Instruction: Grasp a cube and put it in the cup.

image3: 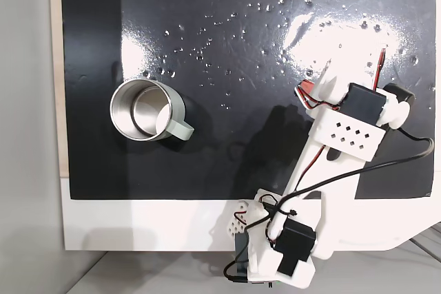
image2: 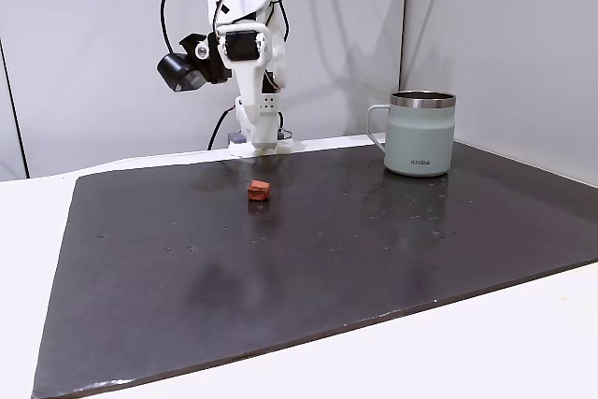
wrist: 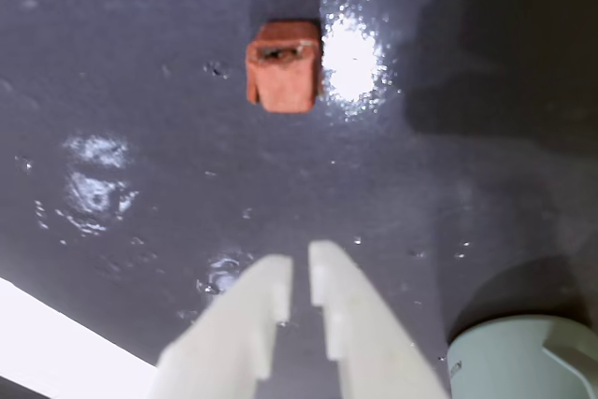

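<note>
Here the small reddish-orange cube (wrist: 283, 78) with rough edges lies on the glossy dark mat (wrist: 140, 63), alone and touched by nothing. In the wrist view it sits well ahead of the white two-finger gripper (wrist: 299, 273), whose fingers (wrist: 266, 296) stand nearly together with only a thin slit between them and hold nothing. The pale grey-green insulated cup (image2: 420, 134) with its steel rim stands upright on the same mat; in a fixed view from the front the cube (image2: 258, 191) rests well to the left of the cup and nearer the white arm (image2: 245, 44). In the wrist view a piece of the cup (wrist: 523, 362) shows just right of the gripper. From above, the cup (image3: 146, 109) shows a bare steel interior, its handle turned toward the arm (image3: 344, 135).
</note>
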Controlling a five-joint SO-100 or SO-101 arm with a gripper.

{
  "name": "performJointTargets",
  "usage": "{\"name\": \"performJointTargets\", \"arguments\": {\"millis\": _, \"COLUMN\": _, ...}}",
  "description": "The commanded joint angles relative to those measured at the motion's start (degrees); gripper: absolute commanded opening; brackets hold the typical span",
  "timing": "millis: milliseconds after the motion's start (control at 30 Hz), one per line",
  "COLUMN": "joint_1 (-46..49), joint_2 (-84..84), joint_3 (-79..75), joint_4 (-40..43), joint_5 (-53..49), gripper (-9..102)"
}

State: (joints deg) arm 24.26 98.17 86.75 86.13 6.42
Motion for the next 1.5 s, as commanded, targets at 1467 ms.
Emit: {"name": "performJointTargets", "arguments": {"millis": 1467, "joint_1": -0.6, "joint_2": -9.1, "joint_3": 15.7, "joint_4": -19.7, "joint_5": -1.7, "gripper": 25}}
